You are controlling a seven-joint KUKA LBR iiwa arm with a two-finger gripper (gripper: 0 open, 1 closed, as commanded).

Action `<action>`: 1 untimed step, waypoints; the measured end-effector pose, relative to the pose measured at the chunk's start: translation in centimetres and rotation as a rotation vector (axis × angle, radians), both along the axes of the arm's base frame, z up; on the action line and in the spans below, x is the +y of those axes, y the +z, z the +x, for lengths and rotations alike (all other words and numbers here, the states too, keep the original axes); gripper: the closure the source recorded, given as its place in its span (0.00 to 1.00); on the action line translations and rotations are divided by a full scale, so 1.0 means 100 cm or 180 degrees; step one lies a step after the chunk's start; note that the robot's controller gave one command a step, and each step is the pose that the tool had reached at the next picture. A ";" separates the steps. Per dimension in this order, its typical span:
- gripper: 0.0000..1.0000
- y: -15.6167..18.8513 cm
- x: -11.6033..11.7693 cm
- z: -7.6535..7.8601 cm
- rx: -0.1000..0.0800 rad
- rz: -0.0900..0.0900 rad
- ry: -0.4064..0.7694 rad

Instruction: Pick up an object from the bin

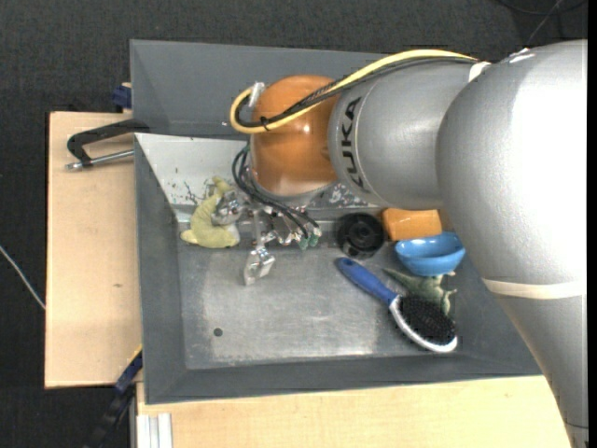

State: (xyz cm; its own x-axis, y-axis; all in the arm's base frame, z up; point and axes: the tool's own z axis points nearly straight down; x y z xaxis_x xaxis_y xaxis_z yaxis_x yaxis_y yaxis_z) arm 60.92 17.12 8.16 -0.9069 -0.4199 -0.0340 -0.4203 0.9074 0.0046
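My gripper (242, 237) hangs below the arm's orange cover, low in the bin's back left part. It is open: one silver fingertip (257, 264) is near the floor, the other sits up at the edge of a pale yellow soft toy (209, 225). That toy lies crumpled against the bin's left wall, just left of the gripper. Nothing shows between the fingers. A black round thing (359, 234) lies to the right of the gripper.
Along the right side lie an orange block (412, 222), a blue bowl (429, 253) and a hairbrush (403, 308) with a blue handle and black bristles. A small greenish thing (440, 292) sits by the brush. The arm covers the bin's back right.
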 end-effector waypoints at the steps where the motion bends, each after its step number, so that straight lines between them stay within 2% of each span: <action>1: 0.00 0.000 0.047 -0.011 -0.0023 -0.0034 0.0209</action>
